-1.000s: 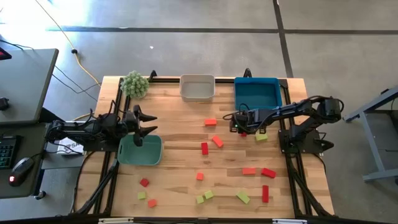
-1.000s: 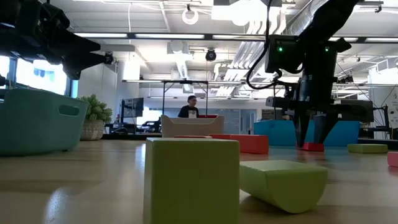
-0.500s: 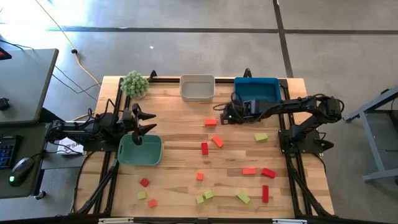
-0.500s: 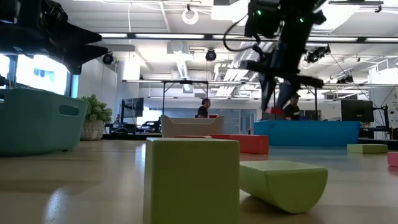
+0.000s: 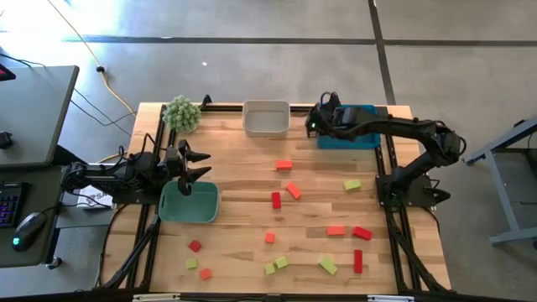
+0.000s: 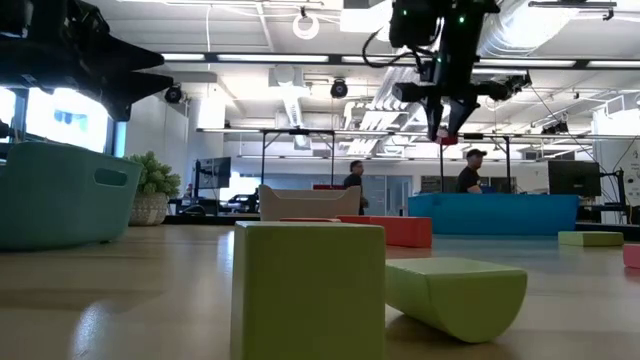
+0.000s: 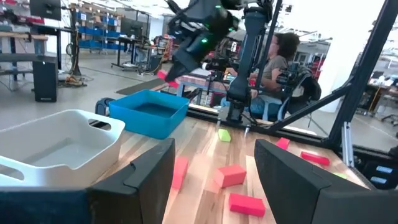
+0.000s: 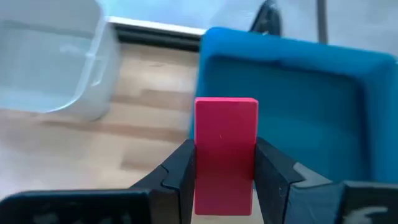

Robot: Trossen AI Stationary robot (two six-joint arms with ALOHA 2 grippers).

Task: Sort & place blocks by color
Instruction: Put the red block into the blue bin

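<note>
My right gripper [image 8: 225, 171] is clamped on a dark red block [image 8: 226, 152], one finger pressed flat to each long side, so the gap between them is only as wide as the block. The block stands on end between my fingers, its top half clear above them. In the high view that gripper [image 5: 313, 124] sits at the upper middle of the frame, over the left edge of the blue tray [image 5: 362, 117], with the white tray [image 5: 267, 127] just to its left. In the low view it hangs high in the upper right [image 6: 444, 128], well above the table, the red block [image 6: 449, 139] a small spot at its tip.

My left gripper [image 5: 200, 165] waits at the left of the high view, over the far rim of the green tray [image 5: 190, 216]. Its fingers [image 7: 140, 180] are spread wide, with plenty of table showing between them.

The rest of the blocks lie loose on the wooden table [image 5: 243, 176]. An orange block [image 5: 284, 165] lies centre frame, with a second orange one [image 5: 294, 190] and a red one [image 5: 275, 200] just below it. A yellow-green block [image 5: 351, 184] sits right of centre. Lower right are an orange block [image 5: 336, 230], a red block [image 5: 362, 232] beside it, another red [image 5: 357, 261] and a yellow-green [image 5: 327, 266]. Lower left lie a red block [image 5: 195, 246], a yellow-green [image 5: 191, 262] and an orange [image 5: 205, 273].
</note>
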